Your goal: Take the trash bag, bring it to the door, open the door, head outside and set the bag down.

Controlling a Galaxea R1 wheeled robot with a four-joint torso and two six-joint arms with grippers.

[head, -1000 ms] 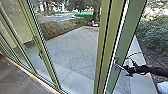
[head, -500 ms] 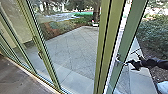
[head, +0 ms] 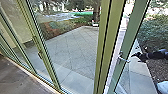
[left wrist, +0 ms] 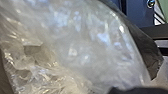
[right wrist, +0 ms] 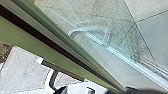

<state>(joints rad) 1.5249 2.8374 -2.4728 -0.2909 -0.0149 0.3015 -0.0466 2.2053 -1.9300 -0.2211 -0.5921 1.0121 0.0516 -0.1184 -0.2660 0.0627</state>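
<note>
The glass door [head: 132, 32] stood ajar, a narrow gap lying between its green stile and the thick olive-green post [head: 107, 45]. Its metal handle [head: 123, 59] stuck out from the stile, and the right claw [head: 136, 57] was close by it, at the end of a dark arm [head: 158, 55] reaching in from the right. Whether that claw was wide or narrow could not be told. In the right wrist view, a curved silver handle showed near the green frame, with glass beyond.

The trash bag [left wrist: 82, 42], clear, crinkled plastic, was at the left wrist, large and near, catching pale glints along its folds. The left claw [left wrist: 140, 90] was a dark shape beside it; whether it was wide, narrow or holding the bag could not be told. A dark blue panel [left wrist: 138, 12] rose behind the plastic.

Outside the panes, the paved yard [head: 72, 50] met planted ground and a tree trunk [head: 96, 11]; shadowed floor [head: 15, 77] lay inside.
</note>
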